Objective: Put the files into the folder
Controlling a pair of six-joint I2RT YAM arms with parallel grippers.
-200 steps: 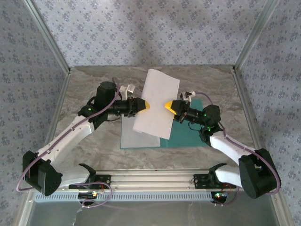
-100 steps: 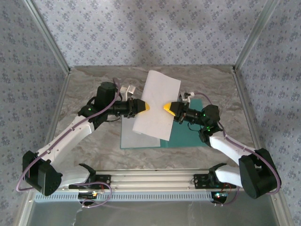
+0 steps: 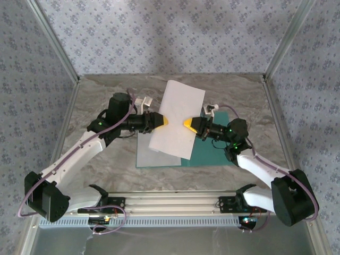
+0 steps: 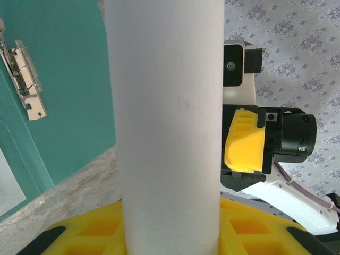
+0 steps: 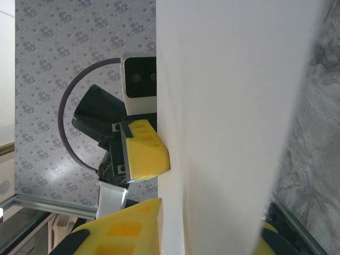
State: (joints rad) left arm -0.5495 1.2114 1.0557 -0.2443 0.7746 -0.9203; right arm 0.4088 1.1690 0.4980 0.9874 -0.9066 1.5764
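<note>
Now your arms reach inward, tips facing: left gripper [image 3: 164,121] clamps the raised files [image 3: 179,109]; right gripper [image 3: 186,124] straddles the opposite edge, grip unclear. The files hide the folder's [image 3: 210,155] middle.

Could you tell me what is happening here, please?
Both arms have one white sheet raised above the open teal folder on the table. The left gripper clamps its left edge; the right gripper has its fingers around the opposite edge, grip unclear. The sheet is not yet in the folder.
</note>
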